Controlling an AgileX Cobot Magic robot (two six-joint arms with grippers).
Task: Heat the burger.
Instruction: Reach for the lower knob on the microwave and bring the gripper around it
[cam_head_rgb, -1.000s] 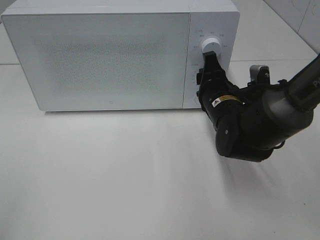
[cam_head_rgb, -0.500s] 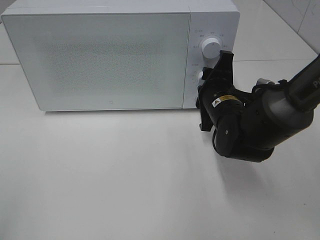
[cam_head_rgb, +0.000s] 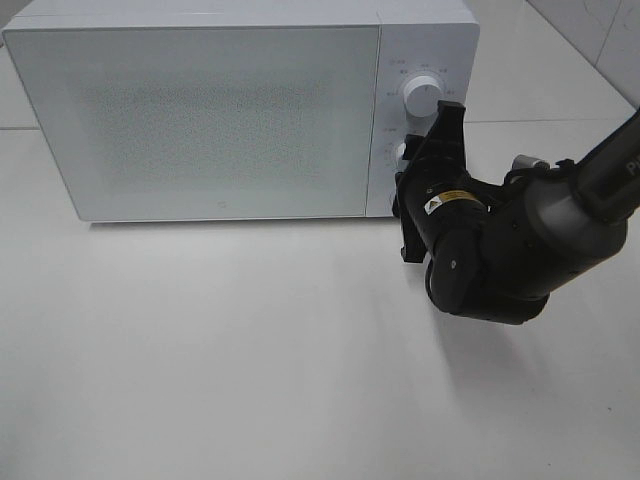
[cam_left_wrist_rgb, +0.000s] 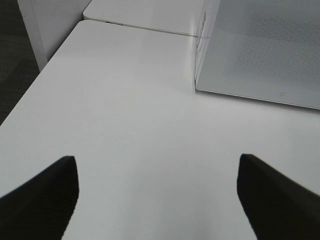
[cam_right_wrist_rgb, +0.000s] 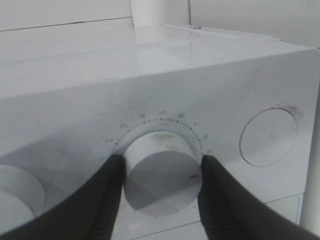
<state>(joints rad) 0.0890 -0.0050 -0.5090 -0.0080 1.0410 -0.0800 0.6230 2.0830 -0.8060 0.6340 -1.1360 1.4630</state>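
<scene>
The burger is hidden; no burger or pink plate shows in any view. The white microwave (cam_head_rgb: 200, 120) stands at the back of the table with its door closed. My right gripper (cam_head_rgb: 408, 156) reaches its control panel and is shut on the lower dial (cam_head_rgb: 400, 152), just below the upper dial (cam_head_rgb: 420, 92). In the right wrist view the two black fingers (cam_right_wrist_rgb: 107, 195) press both sides of this numbered dial (cam_right_wrist_rgb: 162, 172). My left gripper (cam_left_wrist_rgb: 160, 200) is open and empty over bare table, out of the high view, with the microwave's door corner (cam_left_wrist_rgb: 260, 50) ahead of it.
The white table (cam_head_rgb: 250, 350) spreads in front of the microwave. A round flat button (cam_right_wrist_rgb: 268, 136) sits beside the held dial on the panel. The table's left edge and a dark floor (cam_left_wrist_rgb: 15, 60) lie beyond my left gripper.
My right gripper has stayed at the lower dial and turned its wrist. In the last half second it has hardly moved.
</scene>
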